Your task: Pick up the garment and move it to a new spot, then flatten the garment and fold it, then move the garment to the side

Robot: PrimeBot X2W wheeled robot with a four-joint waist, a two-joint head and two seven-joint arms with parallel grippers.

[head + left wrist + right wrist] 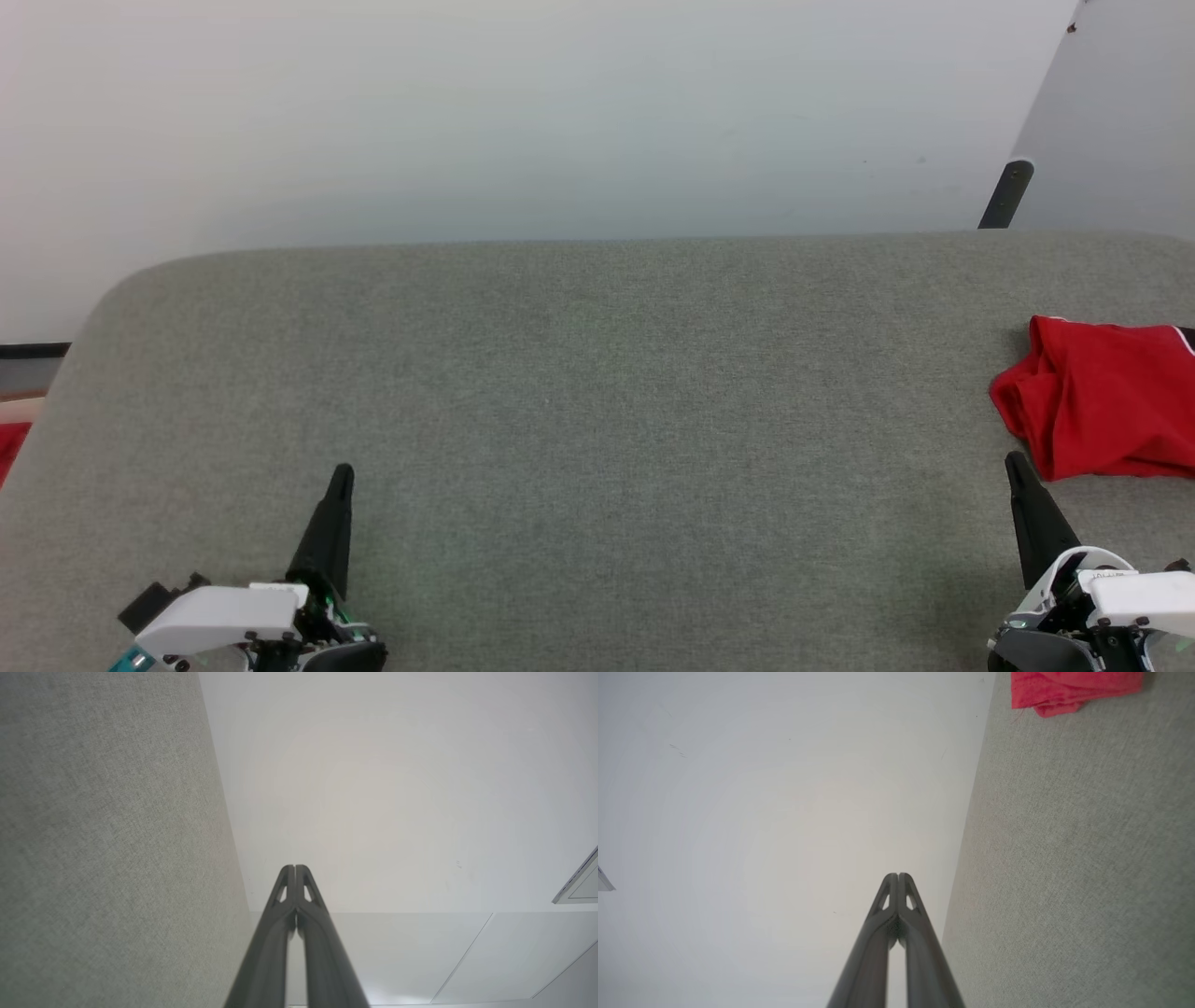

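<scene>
The garment [1102,397] is a bright red bundle lying at the far right of the grey fabric surface [597,392], cut off by the head view's right edge. A thin white line and a dark patch show at its upper right corner. In the right wrist view the garment [1069,690] sits at the top right. My right gripper [1013,462] is shut and empty, its tip just below and left of the garment's near edge, apart from it. My left gripper [343,473] is shut and empty at the lower left, far from the garment. Both wrist views show the tips [295,868] [898,876] pressed together.
The grey surface has a rounded far-left corner and ends at a pale wall [523,112]. A dark leg [1005,194] leans at the back right. A red patch [9,446] shows past the surface's left edge.
</scene>
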